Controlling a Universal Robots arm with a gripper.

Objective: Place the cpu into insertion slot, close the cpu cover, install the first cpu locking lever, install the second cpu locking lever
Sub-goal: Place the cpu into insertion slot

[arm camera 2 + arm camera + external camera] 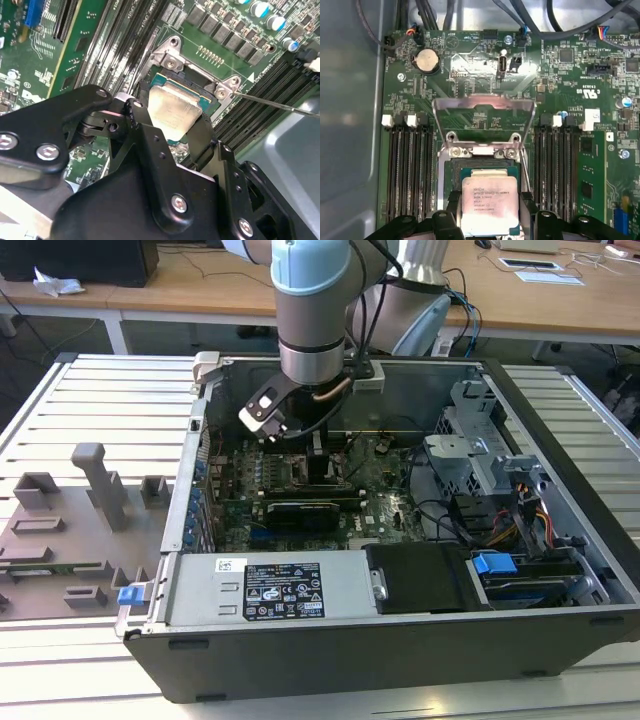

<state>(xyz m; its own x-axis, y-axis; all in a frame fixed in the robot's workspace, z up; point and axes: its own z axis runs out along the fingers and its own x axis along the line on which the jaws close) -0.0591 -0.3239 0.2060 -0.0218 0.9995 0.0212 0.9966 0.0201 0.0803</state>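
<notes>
Bench: slatted metal table (pixel 110 390), wooden desks (pixel 200 290) behind. A grey fixture tray (pixel 60 540) sits on the table at the exterior view's left, beside the case.

An open computer case (pixel 400 655) lies on its side on the table. Inside, front to back: labelled power supply (pixel 270 590), blue-tabbed drive bay (pixel 495 565), green motherboard (pixel 380 505). Your arm (pixel 312 320) reaches down into the case over the board.

In both wrist views your claw (pixel 490 200) has its black fingers (pixel 136 114) set at chip width, against two opposite edges of the cpu (pixel 489 210). The cpu lies silver top up between the tips, over the insertion slot (pixel 480 164); you cannot tell from these views whether it is seated. Memory slots (pixel 410 170) flank it. Beyond it, the cpu cover (pixel 484 104) stands open.
</notes>
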